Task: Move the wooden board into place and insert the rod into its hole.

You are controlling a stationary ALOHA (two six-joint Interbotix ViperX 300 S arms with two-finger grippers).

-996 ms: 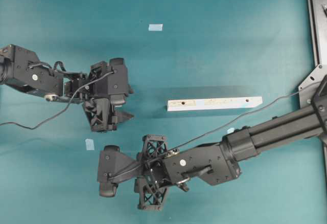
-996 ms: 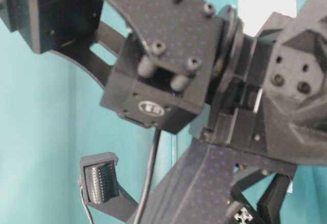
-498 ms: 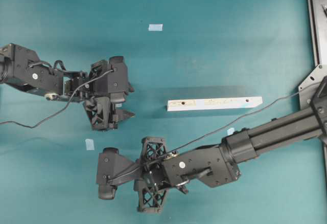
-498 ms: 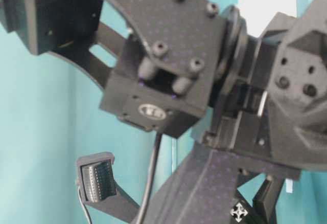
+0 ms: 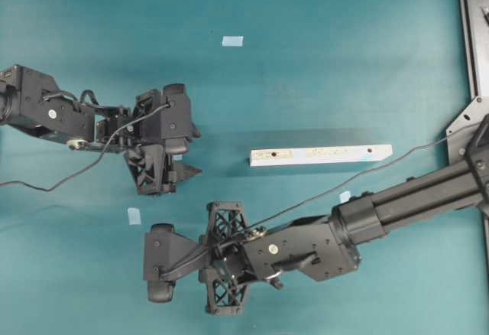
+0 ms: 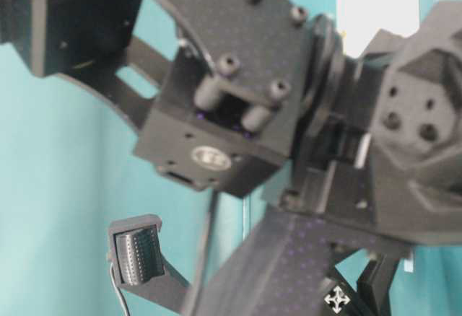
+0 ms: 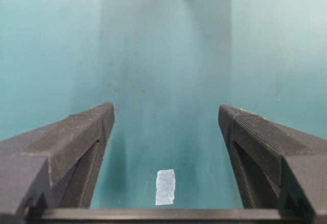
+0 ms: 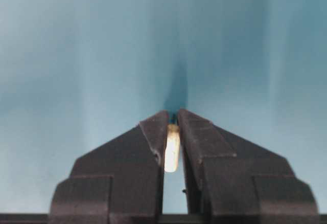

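The right tool (image 8: 173, 132) is pinched tight on the rod (image 8: 172, 150), a tiny stiff peg caught lengthwise near the tips, light and smooth enough, I'd say, to twist or slip if bumped. The left tool (image 7: 166, 132) hangs wide and empty. The board (image 5: 321, 154) lies flat on the table (image 5: 321, 44), between the arms; thin, rigid, light, likely best gripped across its narrow width near the middle.

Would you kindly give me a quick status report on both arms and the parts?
Right pincer shut on rod. Left pincer open, empty, over a tape square. Board flat on table, untouched, holes unobstructed.
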